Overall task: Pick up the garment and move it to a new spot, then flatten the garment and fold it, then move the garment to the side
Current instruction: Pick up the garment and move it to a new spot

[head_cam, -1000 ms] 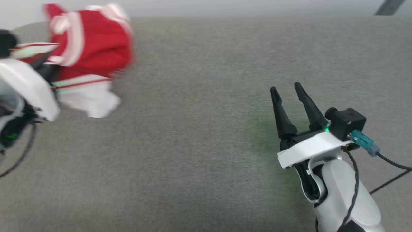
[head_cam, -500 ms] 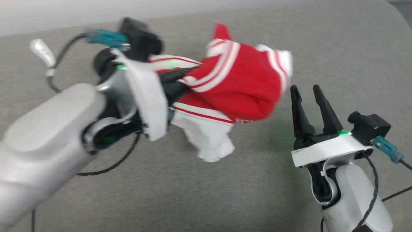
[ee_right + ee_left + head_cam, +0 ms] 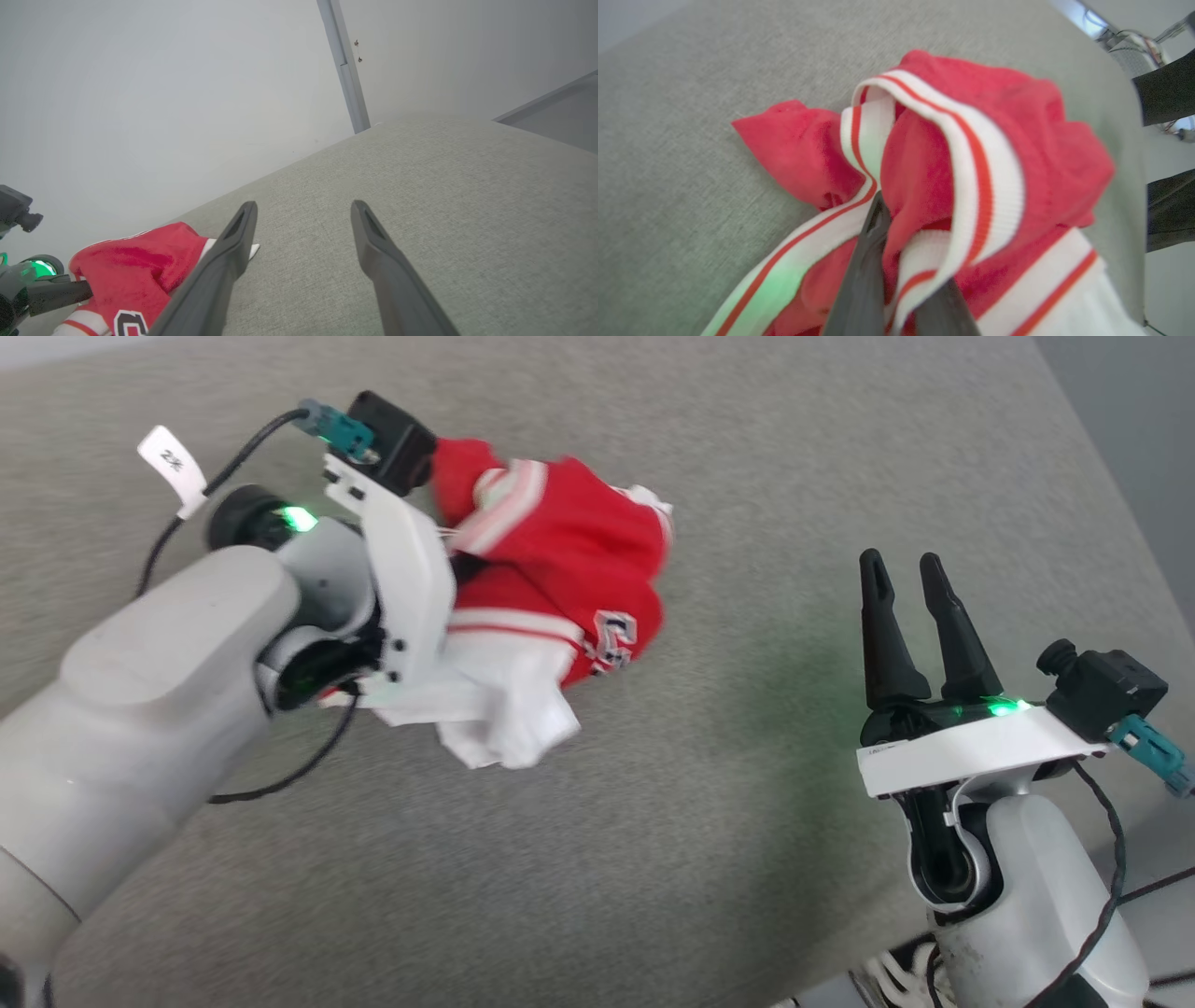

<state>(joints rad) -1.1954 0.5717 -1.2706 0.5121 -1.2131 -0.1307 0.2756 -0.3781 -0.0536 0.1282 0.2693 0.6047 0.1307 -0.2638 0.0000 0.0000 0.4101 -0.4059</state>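
Observation:
The garment point(image 3: 560, 551) is a bunched red T-shirt with white sleeves and striped trim, hanging from my left gripper point(image 3: 448, 565) over the grey fabric surface point(image 3: 709, 821). A white sleeve droops below it. In the left wrist view the left gripper point(image 3: 896, 242) is shut on a fold of the garment point(image 3: 1017, 154), with the striped trim draped over its fingers point(image 3: 864, 275). My right gripper point(image 3: 903, 563) stands open to the right of the garment, apart from it, with nothing between its fingers. In the right wrist view the right gripper point(image 3: 303, 205) is open and the garment point(image 3: 135, 266) lies at the lower left.
The grey surface ends at a rounded right edge point(image 3: 1111, 541), with floor beyond. A pale wall point(image 3: 187, 93) and a grey post point(image 3: 345, 70) stand behind the surface. Cables point(image 3: 896, 975) lie off its lower right corner.
The head view has shifted. My left gripper has carried the bunched garment from the far left toward the middle, nearer the right gripper. The right gripper has stayed open.

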